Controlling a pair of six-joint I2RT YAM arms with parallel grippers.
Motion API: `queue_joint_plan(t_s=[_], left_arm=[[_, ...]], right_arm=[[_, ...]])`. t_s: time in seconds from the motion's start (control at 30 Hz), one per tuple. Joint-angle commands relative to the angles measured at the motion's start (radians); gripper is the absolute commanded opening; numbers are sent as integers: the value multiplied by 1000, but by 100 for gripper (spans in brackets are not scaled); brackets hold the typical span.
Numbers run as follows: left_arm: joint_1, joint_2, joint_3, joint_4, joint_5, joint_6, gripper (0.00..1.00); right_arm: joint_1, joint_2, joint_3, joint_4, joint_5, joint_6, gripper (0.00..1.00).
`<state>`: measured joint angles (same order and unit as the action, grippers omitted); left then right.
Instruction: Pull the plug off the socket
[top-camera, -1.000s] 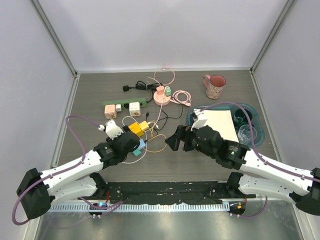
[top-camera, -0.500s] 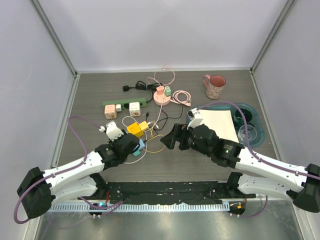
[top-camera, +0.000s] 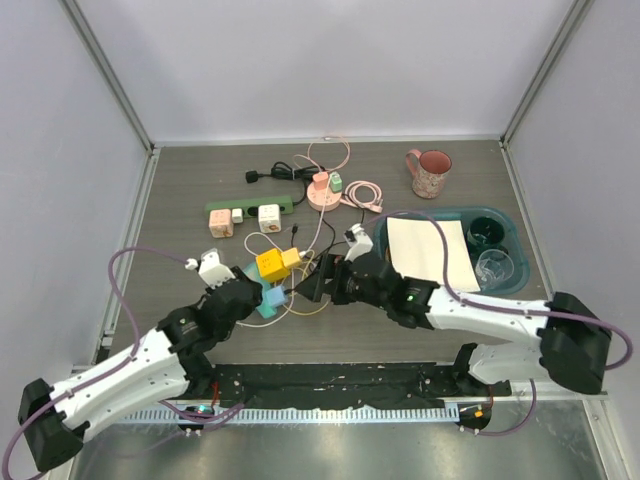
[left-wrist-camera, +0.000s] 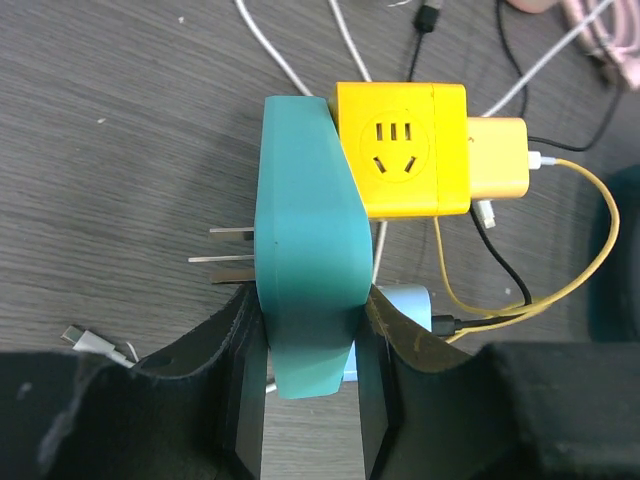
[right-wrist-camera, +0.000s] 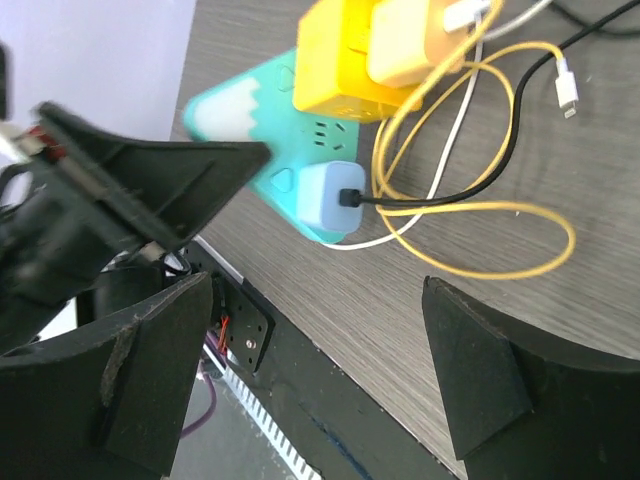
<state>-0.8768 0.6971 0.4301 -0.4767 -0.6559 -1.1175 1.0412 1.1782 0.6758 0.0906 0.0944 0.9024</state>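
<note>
A teal socket block (left-wrist-camera: 305, 250) is clamped between my left gripper's (left-wrist-camera: 305, 330) black fingers, its metal prongs (left-wrist-camera: 230, 258) pointing left. A light blue plug (left-wrist-camera: 405, 305) with a black cable sits in the socket's far face, partly hidden behind the right finger. In the right wrist view the same plug (right-wrist-camera: 328, 195) is seated in the teal socket (right-wrist-camera: 250, 120). My right gripper (right-wrist-camera: 315, 370) is open and empty, just short of the plug. From above, the left gripper (top-camera: 252, 293) and the right gripper (top-camera: 315, 285) face each other.
A yellow cube socket (left-wrist-camera: 400, 150) with a yellow charger touches the teal block, among loose yellow, white and black cables (right-wrist-camera: 480, 200). A green power strip (top-camera: 250, 208), a pink round socket (top-camera: 323, 192), a pink mug (top-camera: 430, 172) and a teal tray (top-camera: 515, 230) stand farther back.
My right gripper has moved left, close to the teal socket and its plug. My left gripper has stayed in about the same place, still holding the socket.
</note>
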Motion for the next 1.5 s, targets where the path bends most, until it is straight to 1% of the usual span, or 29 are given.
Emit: queue_joint_plan(t_s=[0.0,0.03,0.13,0.27,0.33,0.43,0.63,0.73,0.77,0.83,0.87,1.03,1.07,1.13,1.17,1.27,1.47], left_arm=[[-2,-155,-4,93,2,51,0],[-2,-180,-8,98,10,71,0],[-2,-266,-36,131,32,100,0],[-4,-330,-73,150,48,125,0],[-2,-347,-76,132,56,133,0],[-2,-364,-65,102,59,139,0],[-2,-407,-67,98,81,133,0],[-2,-438,-74,95,93,122,0],[-4,-455,-77,95,96,122,0],[-4,-468,-79,83,99,124,0],[-2,-478,-79,76,98,125,0],[-2,-504,-91,69,108,125,0],[-2,-507,-96,72,111,128,0],[-2,-504,-99,75,107,133,0],[-2,-499,-99,73,101,137,0],[-2,-466,-90,46,59,145,0],[-4,-366,-70,44,35,193,0]], right_arm=[[32,127,45,175,-44,104,91],[42,189,66,167,-36,102,91],[60,305,152,139,-38,104,88],[75,385,179,214,-67,119,84],[82,400,183,248,-67,119,81],[82,428,200,251,-58,112,79],[83,465,226,248,-53,110,74],[83,466,216,284,-59,109,70],[83,465,209,303,-65,105,66],[83,460,206,311,-67,104,61],[83,460,206,313,-67,99,56],[85,462,200,330,-81,99,45],[85,466,200,334,-81,98,35],[85,468,200,343,-79,96,24],[86,466,200,348,-114,96,16],[86,463,203,347,-122,90,1],[86,437,200,301,-101,63,1]])
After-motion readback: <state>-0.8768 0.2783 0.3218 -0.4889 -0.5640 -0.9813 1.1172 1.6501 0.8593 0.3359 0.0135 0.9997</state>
